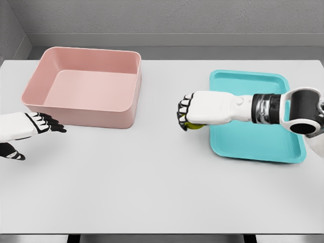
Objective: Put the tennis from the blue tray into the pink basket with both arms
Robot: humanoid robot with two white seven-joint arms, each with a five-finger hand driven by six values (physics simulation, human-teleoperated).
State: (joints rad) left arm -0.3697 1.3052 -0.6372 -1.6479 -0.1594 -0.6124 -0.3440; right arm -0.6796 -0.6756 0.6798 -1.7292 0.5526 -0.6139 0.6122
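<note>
Right hand (pixel 195 115) grips the tennis ball (pixel 194 126) beside the blue tray (pixel 253 147); left hand (pixel 30 129) spread wide near the pink basket (pixel 86 114) on the white counter (pixel 152 192), grey wall (pixel 167 17) behind.

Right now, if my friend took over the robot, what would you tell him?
Right hand: shut on the tennis ball, just left of the blue tray's edge, over the table.
Left hand: open, holding nothing, low at the left beside the pink basket.
Done: the ball is off the tray and in the right hand's grasp.
Left: bring the ball across to the basket, likely passing it to the left hand, and drop it in. The basket looks empty.
</note>
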